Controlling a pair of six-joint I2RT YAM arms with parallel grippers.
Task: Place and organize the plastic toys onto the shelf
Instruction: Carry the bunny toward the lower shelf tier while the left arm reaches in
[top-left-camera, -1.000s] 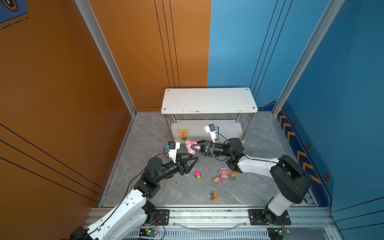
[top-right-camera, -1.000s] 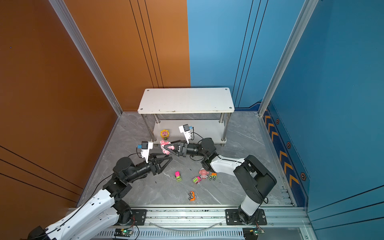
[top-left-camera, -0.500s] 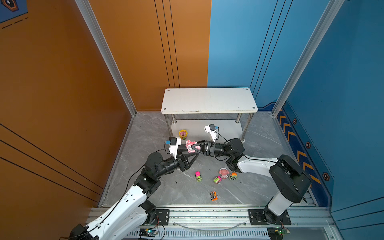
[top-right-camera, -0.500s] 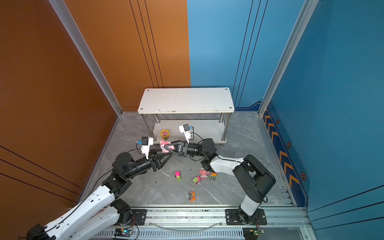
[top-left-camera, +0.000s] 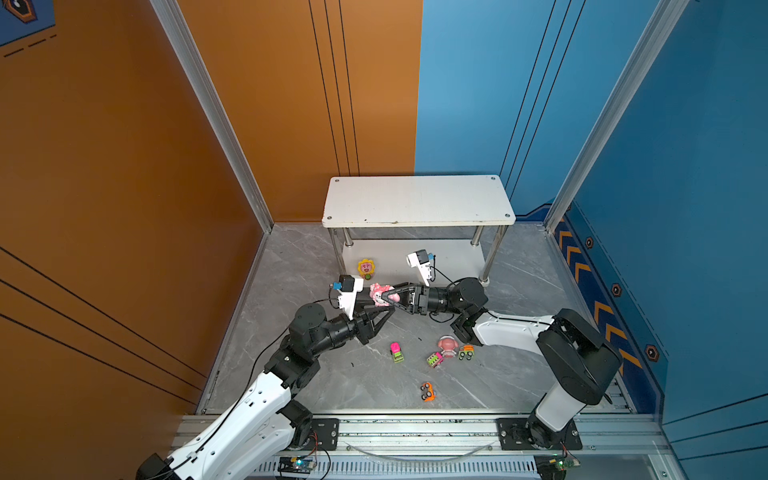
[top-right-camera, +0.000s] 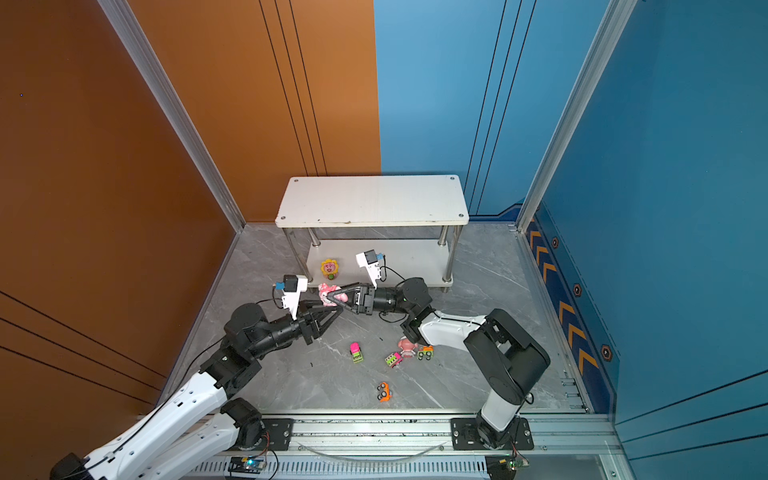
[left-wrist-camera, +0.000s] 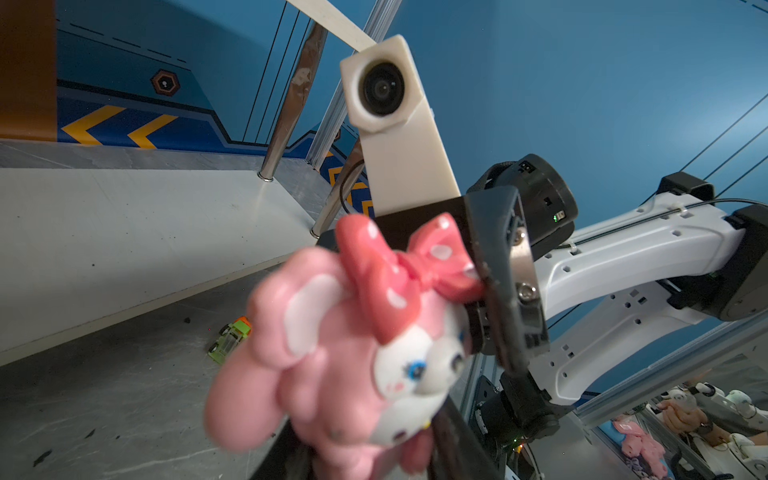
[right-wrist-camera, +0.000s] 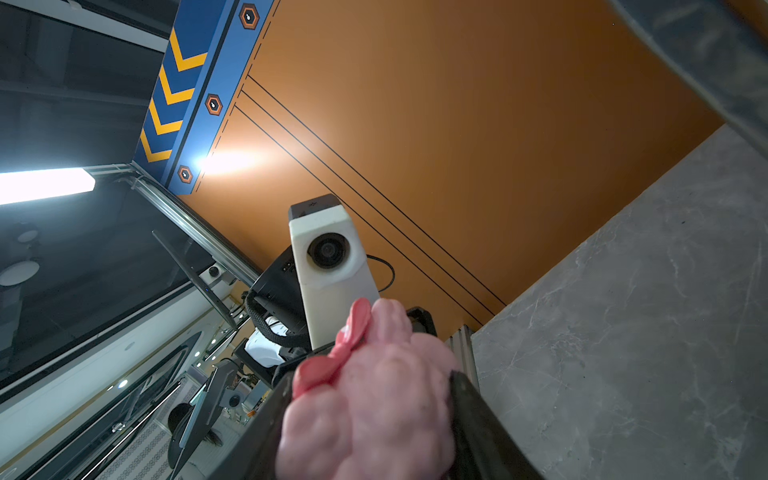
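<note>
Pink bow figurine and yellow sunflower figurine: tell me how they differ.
The pink bow figurine is pink, white-faced, with a spotted bow; the yellow sunflower figurine has yellow petals round a pink face. The pink bow figurine is gripped in the right end effector; the yellow sunflower figurine stands free, seemingly on the shelf's lower board. The former is tilted, the latter upright. Both are small cartoon toys.

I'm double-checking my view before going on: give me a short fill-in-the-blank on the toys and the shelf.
1. The right gripper is shut on the ___ figurine with a bow.
2. The yellow flower figurine stands on the ___ board of the shelf.
3. The car lying nearest the front rail is ___.
Missing: pink; lower; orange.
</note>
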